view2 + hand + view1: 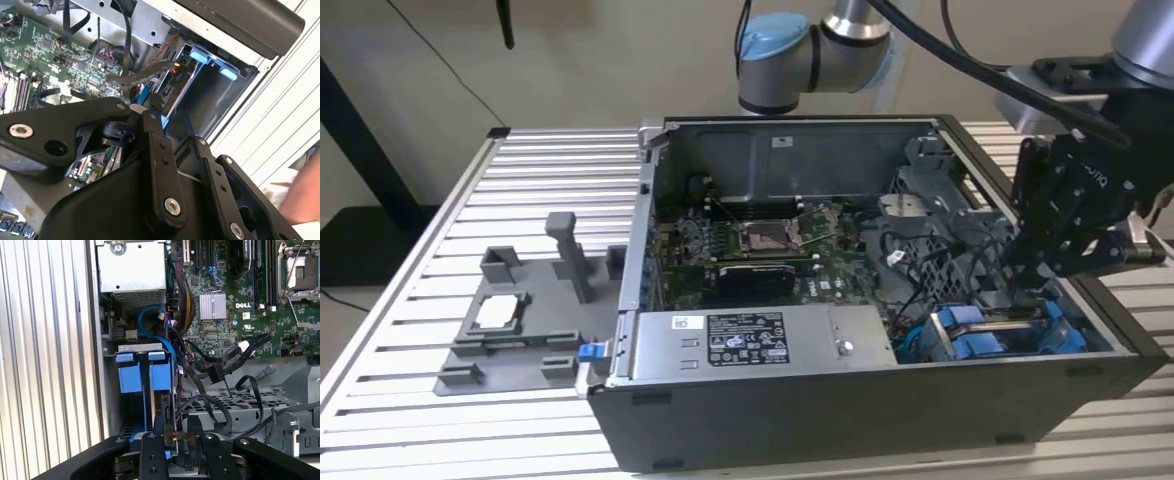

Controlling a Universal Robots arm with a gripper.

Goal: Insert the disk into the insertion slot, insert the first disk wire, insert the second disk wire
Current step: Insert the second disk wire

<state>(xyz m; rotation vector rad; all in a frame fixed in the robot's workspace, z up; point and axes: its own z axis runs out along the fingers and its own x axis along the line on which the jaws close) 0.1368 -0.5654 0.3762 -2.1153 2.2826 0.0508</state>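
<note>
The disk (987, 340) is showing a bright blue carrier at the exterior view's right. Its tabs are showing the same blue in both wrist views. The computer case (854, 420) is appearing dark grey, and the motherboard (761, 240) inside it is showing green. The power-supply box (827, 335) is showing silver-grey with a white and black label. The desk (547, 180) is showing pale silver in a pattern of parallel ribs. The fixture (520, 340) at the exterior view's left is appearing mid grey. The arm (821, 50) is showing silver with a light blue cap, and the gripper (1051, 265) is appearing black. In the first wrist view, a looped cable (145, 312) is showing blue and a finned heatsink (212, 306) is showing silver.
</note>
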